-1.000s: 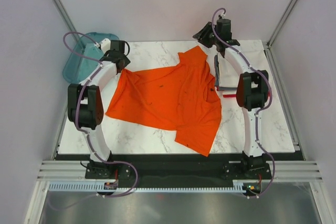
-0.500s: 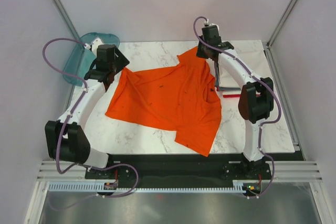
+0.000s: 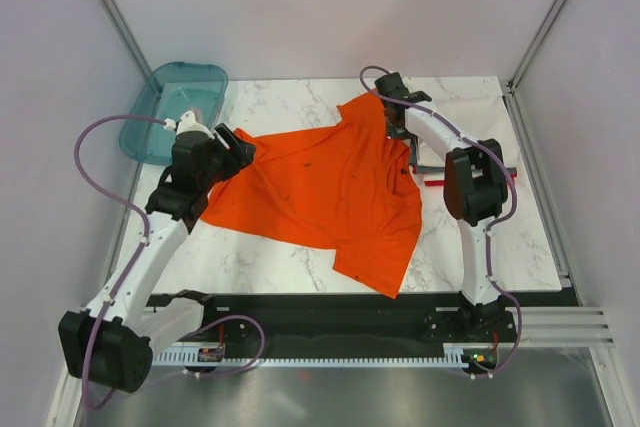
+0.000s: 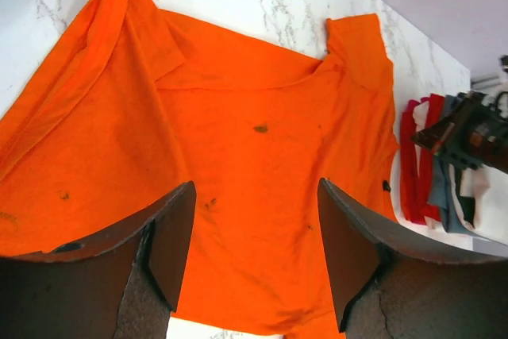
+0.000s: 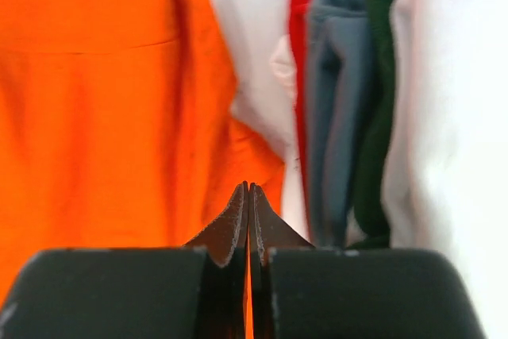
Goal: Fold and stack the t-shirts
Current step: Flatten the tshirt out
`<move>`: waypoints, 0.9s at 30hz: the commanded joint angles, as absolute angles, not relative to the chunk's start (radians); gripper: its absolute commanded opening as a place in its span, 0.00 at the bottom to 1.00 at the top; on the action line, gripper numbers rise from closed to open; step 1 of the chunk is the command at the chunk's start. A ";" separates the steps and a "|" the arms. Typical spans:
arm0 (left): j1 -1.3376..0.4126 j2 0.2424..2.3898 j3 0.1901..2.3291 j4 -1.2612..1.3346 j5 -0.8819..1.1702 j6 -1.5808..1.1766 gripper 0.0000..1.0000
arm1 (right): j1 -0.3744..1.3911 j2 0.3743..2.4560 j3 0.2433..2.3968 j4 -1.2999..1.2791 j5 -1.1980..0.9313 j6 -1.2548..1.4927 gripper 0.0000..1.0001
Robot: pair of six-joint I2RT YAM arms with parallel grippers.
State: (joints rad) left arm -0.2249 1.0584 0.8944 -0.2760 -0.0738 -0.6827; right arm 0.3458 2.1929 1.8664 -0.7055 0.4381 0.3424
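The bright orange cloth t-shirt (image 3: 330, 187) lies spread out and a bit rumpled across the white marble table (image 3: 260, 257). The right gripper (image 5: 248, 190) is shut above the far sleeve edge, just beside a stack of folded red, grey, green and white shirts (image 5: 341, 109). The left gripper (image 4: 254, 188) hovers over the shirt's left side with its jaws apart, holding nothing. A teal translucent plastic tray (image 3: 150, 127) sits at the far-left corner.

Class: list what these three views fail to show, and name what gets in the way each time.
- Top view: the folded stack is mostly hidden by the right arm.
- Right wrist view: the right gripper has its jaws shut; whether they pinch the orange t-shirt is hidden behind them.
- Left wrist view: the frame edge cuts off the stack.
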 commanded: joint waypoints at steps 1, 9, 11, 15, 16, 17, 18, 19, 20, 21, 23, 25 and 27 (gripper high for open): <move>-0.224 0.976 0.873 -0.258 -0.031 -0.640 0.70 | 0.307 2.229 1.882 -0.727 0.476 0.319 0.00; -0.224 0.943 0.853 -0.272 -0.017 -0.644 0.70 | 0.230 2.299 1.913 -0.759 0.459 0.316 0.00; -0.224 0.957 0.850 -0.270 -0.012 -0.650 0.70 | 0.215 2.287 1.898 -0.759 0.465 0.322 0.00; -0.224 0.988 0.838 -0.264 -0.011 -0.660 0.70 | 0.173 2.255 1.870 -0.759 0.512 0.330 0.00; -0.224 0.992 0.828 -0.262 -0.009 -0.661 0.70 | 0.170 2.250 1.867 -0.758 0.520 0.330 0.00; -0.225 0.996 0.824 -0.258 -0.008 -0.663 0.70 | 0.164 2.244 1.858 -0.758 0.523 0.331 0.00; -0.224 0.997 0.812 -0.255 -0.008 -0.667 0.70 | 0.163 2.240 1.856 -0.756 0.531 0.336 0.00; -0.224 0.996 0.807 -0.253 -0.008 -0.667 0.70 | 0.161 2.237 1.856 -0.756 0.540 0.337 0.01; -0.224 0.993 0.802 -0.252 -0.008 -0.667 0.70 | 0.160 2.235 1.853 -0.755 0.549 0.339 0.02; -0.224 0.985 0.793 -0.250 -0.011 -0.666 0.70 | 0.158 2.230 1.853 -0.755 0.557 0.339 0.03; -0.224 0.976 0.782 -0.250 -0.018 -0.666 0.70 | 0.155 2.226 1.855 -0.755 0.557 0.341 0.05; -0.224 0.965 0.767 -0.252 -0.028 -0.667 0.70 | 0.152 2.220 1.855 -0.753 0.561 0.344 0.07; -0.224 0.959 0.758 -0.252 -0.029 -0.669 0.70 | 0.149 2.214 1.855 -0.753 0.563 0.345 0.09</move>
